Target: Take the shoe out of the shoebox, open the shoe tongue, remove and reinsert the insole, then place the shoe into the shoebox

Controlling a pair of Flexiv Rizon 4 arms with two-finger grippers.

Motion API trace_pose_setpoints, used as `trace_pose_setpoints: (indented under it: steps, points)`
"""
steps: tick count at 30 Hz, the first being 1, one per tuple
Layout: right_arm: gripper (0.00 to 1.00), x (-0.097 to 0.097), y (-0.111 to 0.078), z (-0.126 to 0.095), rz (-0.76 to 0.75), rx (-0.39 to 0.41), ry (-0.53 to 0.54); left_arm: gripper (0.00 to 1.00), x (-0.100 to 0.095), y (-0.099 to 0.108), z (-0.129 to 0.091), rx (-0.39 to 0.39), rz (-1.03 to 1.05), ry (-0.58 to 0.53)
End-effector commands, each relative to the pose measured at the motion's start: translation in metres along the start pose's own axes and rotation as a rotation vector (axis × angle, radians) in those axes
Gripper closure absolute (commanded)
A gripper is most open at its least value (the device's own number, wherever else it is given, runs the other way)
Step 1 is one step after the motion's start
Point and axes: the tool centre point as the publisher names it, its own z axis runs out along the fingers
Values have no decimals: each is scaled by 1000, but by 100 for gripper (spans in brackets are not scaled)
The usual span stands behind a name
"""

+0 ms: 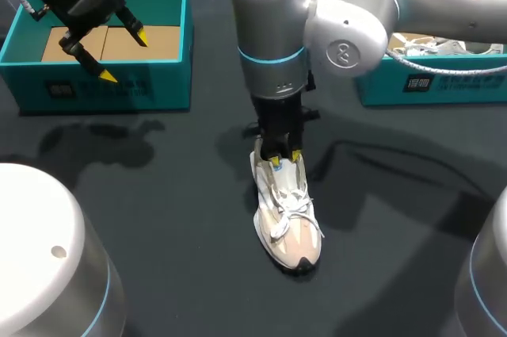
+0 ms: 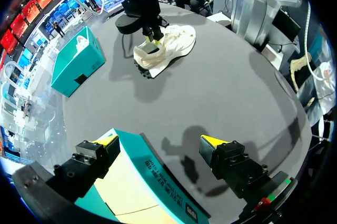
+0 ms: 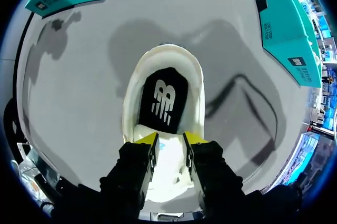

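The right gripper (image 1: 285, 158) (image 3: 169, 138) points straight down into the mouth of the shoe, its two yellow-tipped fingers drawn close and pinching the white tongue (image 3: 168, 155) from either side. The left gripper (image 1: 123, 57) (image 2: 160, 140) hangs with its fingers spread wide and nothing in them. It hovers above the front wall of the shoebox, with one tip over the inside and the other over the table outside.

The dark grey table (image 1: 158, 194) carries everything. The right arm comes in from the right and bends down at the table's middle. The left arm enters at the far left corner.

The teal shoebox (image 1: 166, 83) (image 2: 142, 171) sits at the far left, open at the top, with a tan cardboard liner (image 1: 158, 40) showing on its floor. A second teal box (image 1: 444, 87) (image 2: 73, 68) stands at the far right, partly hidden behind the right arm. Something white lies in it, but too little of it shows to name.

The shoe (image 1: 289, 222) (image 2: 168, 47) is a cream and white sneaker. It stands upright on its sole on the bare table between the two boxes, well apart from both, with its beige toe towards the robot and its heel away. Its black insole (image 3: 164, 100) lies flat inside, visible in the heel ahead of the right gripper's fingers. White laces (image 1: 287, 210) run loosely down the front, and one end trails off to the side.
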Motion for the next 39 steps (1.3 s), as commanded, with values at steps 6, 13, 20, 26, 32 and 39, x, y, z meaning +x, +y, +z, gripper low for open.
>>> trace_pose_setpoints:
  steps: [6,13,20,26,32,39]
  points:
    - [62,-2,-3,-61,-192,-64,-96,0,0,0,0,-1,0,2]
    - [21,-3,7,-85,-568,-144,-148,0,0,0,0,-1,0,2]
    - [0,-4,11,-95,-829,-222,-53,0,0,0,0,-1,0,2]
    - [0,-4,11,-95,-829,-222,-53,0,0,0,0,-1,0,2]
    - [0,0,14,-95,-924,-238,-73,0,0,0,0,-1,0,2]
    - [0,1,29,-95,-1061,-224,-134,0,0,0,0,-1,0,2]
